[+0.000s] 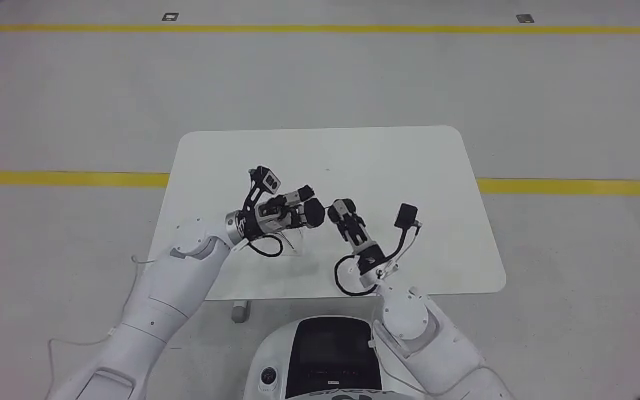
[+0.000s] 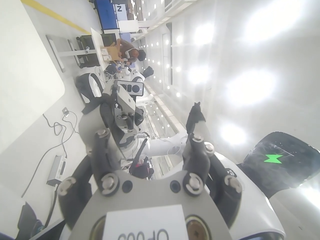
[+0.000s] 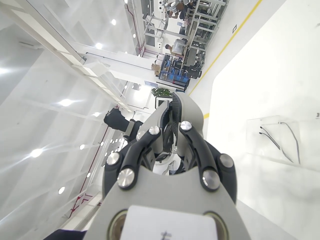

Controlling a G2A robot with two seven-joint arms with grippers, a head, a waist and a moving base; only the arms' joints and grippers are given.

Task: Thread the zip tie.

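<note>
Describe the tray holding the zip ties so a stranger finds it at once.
Start at the white table. On it lies a tray carrying thin black zip ties. It is see-through, marked out only by its faint edges and the ties inside.

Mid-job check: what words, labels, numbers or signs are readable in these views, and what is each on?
"N": white sign on the blue partition, far behind.
White paper label on the left wrist mount: upside down, cut off, unreadable.
White sticker on the right wrist mount: partial mark, unreadable.
Black screen: green hourglass symbol, no letters.
</note>
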